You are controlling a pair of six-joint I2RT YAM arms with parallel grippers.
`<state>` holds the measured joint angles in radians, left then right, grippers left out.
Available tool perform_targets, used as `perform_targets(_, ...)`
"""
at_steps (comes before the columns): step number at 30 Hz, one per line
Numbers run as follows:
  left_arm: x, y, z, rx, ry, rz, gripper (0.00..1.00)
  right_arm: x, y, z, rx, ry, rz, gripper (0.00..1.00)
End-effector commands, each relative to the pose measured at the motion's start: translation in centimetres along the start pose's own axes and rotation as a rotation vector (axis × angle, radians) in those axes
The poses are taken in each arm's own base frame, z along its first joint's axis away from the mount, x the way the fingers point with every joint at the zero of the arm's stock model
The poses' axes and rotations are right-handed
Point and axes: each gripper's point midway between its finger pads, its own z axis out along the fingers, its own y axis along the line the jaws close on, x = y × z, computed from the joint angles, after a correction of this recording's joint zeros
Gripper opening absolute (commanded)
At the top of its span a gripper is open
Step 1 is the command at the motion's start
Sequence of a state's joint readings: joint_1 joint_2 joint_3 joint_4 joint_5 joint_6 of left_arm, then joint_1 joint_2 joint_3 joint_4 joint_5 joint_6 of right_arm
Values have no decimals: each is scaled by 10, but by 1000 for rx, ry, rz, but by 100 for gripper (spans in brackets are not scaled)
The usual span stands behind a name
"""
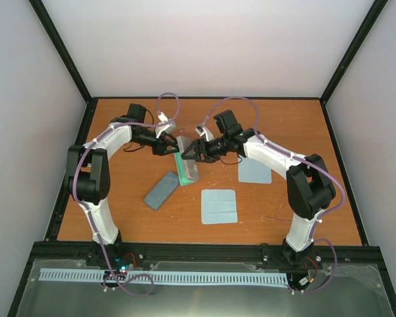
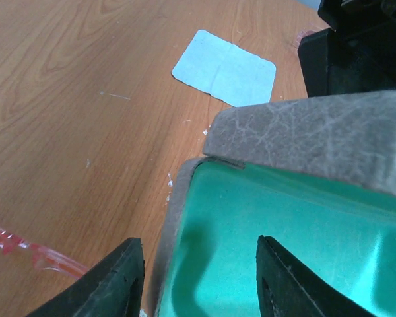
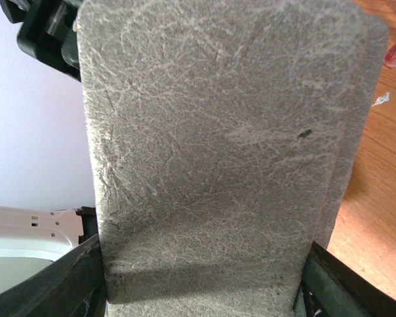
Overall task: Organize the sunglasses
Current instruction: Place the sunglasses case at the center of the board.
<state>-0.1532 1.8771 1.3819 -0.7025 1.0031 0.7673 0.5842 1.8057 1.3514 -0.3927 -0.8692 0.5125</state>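
My right fingers are clamping across the grey lid of the open case, which is sitting in the middle of the counter. My left fingers are standing apart, straddling the case's wall, one outside it and one over the green lining (gripping nothing that I can see). The sunglasses are lying on the wood outside the case, at eight o'clock in my left wrist view, just beside the outer finger. From above they are too faint to find. A closed case is lying at seven o'clock of the open one, a pale blue cloth at five o'clock and a second cloth at three o'clock.
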Motion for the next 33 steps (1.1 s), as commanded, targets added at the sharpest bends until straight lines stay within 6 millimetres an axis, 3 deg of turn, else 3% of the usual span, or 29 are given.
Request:
perform_targets(1, -10, 3, 7, -21, 17, 73, 46, -10, 17, -2, -43, -8, -49, 3)
perform_targets(6, -6, 12, 10, -56, 31, 76, 36, -8, 18, 0, -48, 3, -47, 3)
perform_targets(11, -6, 18, 10, -79, 37, 72, 15, -6, 13, 3, -39, 13, -39, 3)
perform_targets(13, -4, 19, 11, -85, 41, 61, 3, -7, 11, 5, -34, 16, -37, 3)
perform_targets(21, 5, 9, 14, -116, 39, -22, 0, -13, -1, 6, 2, 2, -19, 3)
perform_targets(22, 8, 6, 15, -117, 42, -37, 0, -14, -2, 6, 4, 0, -17, 6)
perform_targets(27, 8, -4, 19, -121, 16, -149, 0, -22, -12, -6, 52, -41, 0, 51)
perform_targets(28, 6, -4, 18, -125, 8, -176, 0, -25, -15, -12, 65, -57, 3, 54)
perform_targets(30, -1, -4, 16, -130, -11, -227, 0, -30, -19, -30, 95, -98, 9, 61)
perform_targets(33, -13, -4, 14, -131, -45, -300, 0, -41, -25, -75, 174, -188, 2, 73)
